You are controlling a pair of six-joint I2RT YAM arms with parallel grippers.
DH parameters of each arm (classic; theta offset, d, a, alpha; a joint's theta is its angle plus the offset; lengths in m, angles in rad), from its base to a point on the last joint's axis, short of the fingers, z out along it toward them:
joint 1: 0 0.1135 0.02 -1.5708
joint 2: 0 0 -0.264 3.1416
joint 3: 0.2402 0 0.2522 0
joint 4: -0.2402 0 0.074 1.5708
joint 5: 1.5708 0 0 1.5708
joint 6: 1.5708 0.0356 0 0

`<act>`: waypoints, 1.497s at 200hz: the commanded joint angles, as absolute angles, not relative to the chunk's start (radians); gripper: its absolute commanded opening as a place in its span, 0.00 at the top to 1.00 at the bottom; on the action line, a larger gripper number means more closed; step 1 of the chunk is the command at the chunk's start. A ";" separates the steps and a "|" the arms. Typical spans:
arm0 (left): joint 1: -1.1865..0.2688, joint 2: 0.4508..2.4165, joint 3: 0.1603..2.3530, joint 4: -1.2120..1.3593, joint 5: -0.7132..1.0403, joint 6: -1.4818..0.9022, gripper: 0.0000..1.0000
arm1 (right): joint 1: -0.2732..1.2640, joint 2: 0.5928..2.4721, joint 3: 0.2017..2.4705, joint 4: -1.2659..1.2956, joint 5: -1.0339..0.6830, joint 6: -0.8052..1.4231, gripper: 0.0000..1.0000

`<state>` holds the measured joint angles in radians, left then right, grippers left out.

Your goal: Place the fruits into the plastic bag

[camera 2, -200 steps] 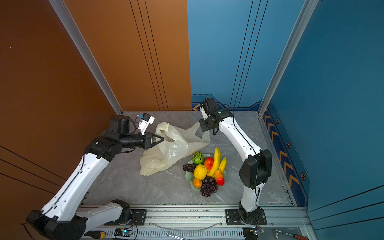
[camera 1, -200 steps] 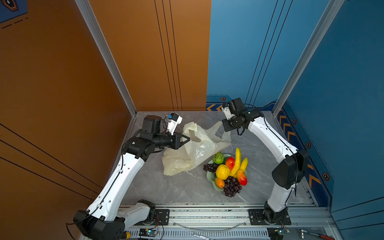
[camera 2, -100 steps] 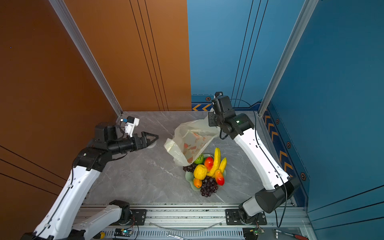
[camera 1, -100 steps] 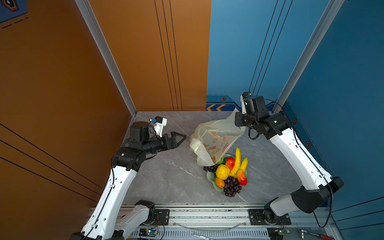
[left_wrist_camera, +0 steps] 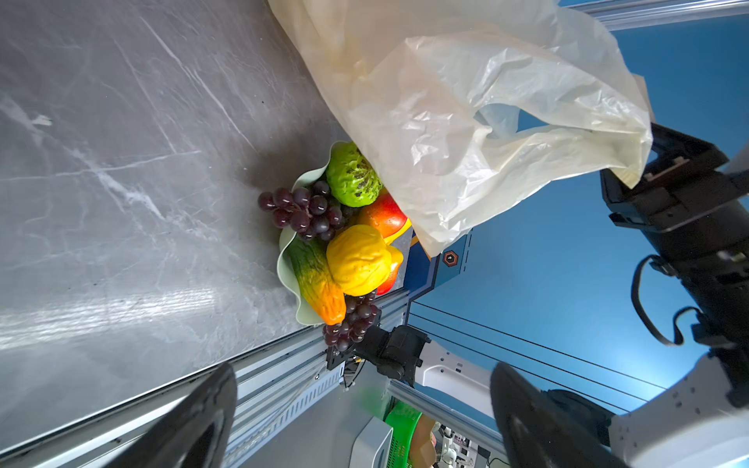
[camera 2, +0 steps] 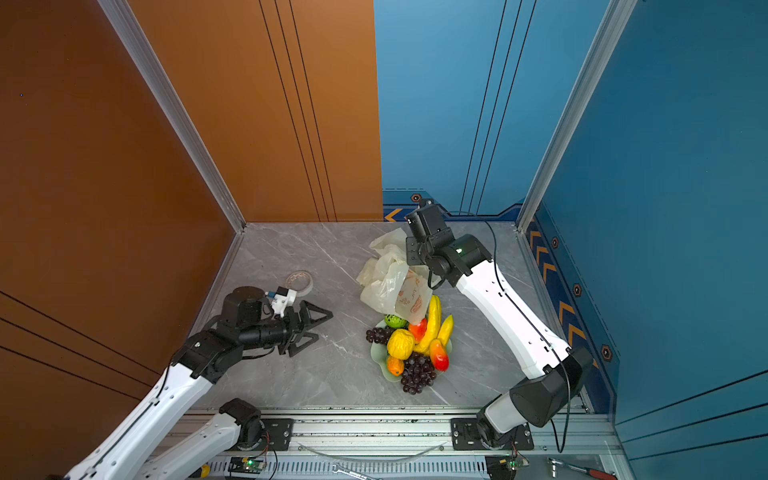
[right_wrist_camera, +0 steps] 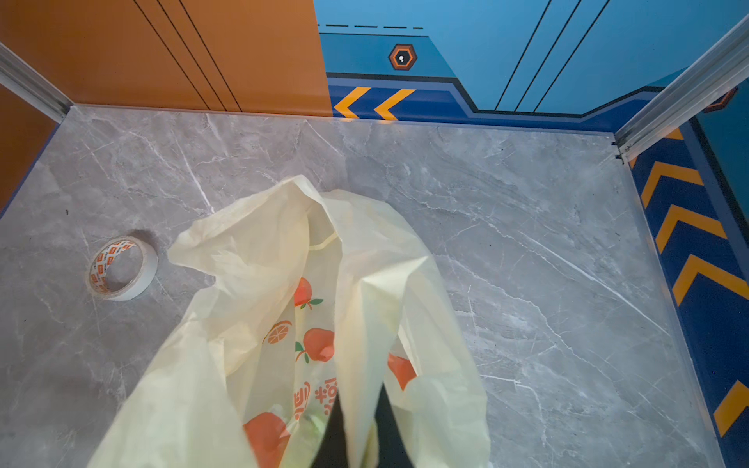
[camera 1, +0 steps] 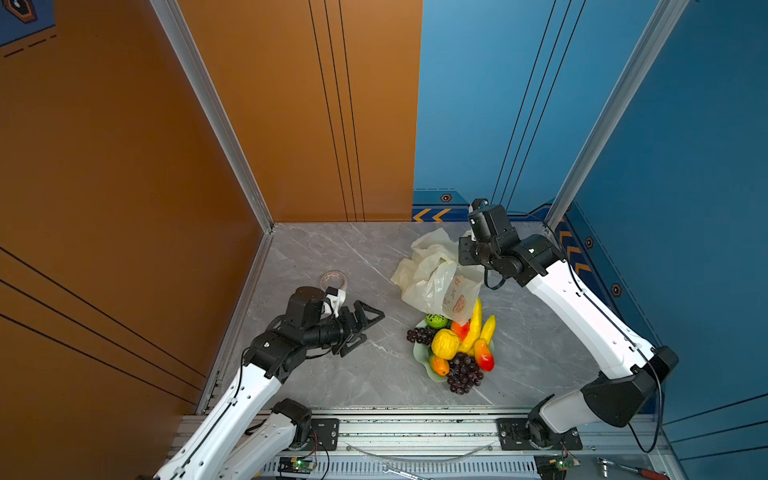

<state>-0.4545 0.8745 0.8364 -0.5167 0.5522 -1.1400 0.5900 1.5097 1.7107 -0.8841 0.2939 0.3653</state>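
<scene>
While my right fingers (camera 1: 468, 254) are pressed together on the top edge of the thin, crinkly, cream-white translucent plastic bag (camera 1: 428, 278), it hangs from them over the grey marble counter (camera 1: 332, 374). Its orange-printed lower end droops over the far side of the pale green wavy-edged dish (camera 1: 420, 355). In both top views it overlaps the bumpy green fruit (camera 1: 436, 321) and one red-orange mango (camera 1: 459, 330). I cannot tell whether it touches them.

All the glossy toy fruits lie in the dish: the yellow bananas (camera 1: 476, 324), a yellow lemon-like ball (camera 1: 444, 343), a second mango (camera 1: 483, 360), a small orange-green fruit (camera 1: 439, 365), and two dark purple grape bunches (camera 1: 463, 374), one spilling over the near rim.

My left fingers (camera 1: 374, 329) are spread wide and empty, high over the counter and well apart from the dish, pointing toward it. A roll of pale tape (camera 1: 333, 280) lies flat behind them.
</scene>
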 commanded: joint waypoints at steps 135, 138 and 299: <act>-0.698 1.427 1.607 -0.927 0.448 -0.766 0.06 | 0.657 1.477 1.851 -0.939 0.312 0.468 1.00; -0.698 1.423 1.606 -0.936 0.444 -0.767 0.06 | 0.658 1.477 1.852 -0.939 0.311 0.469 1.00; -0.816 1.450 1.564 -1.085 0.226 -0.792 0.02 | 0.736 1.499 1.852 -0.931 0.324 0.487 1.00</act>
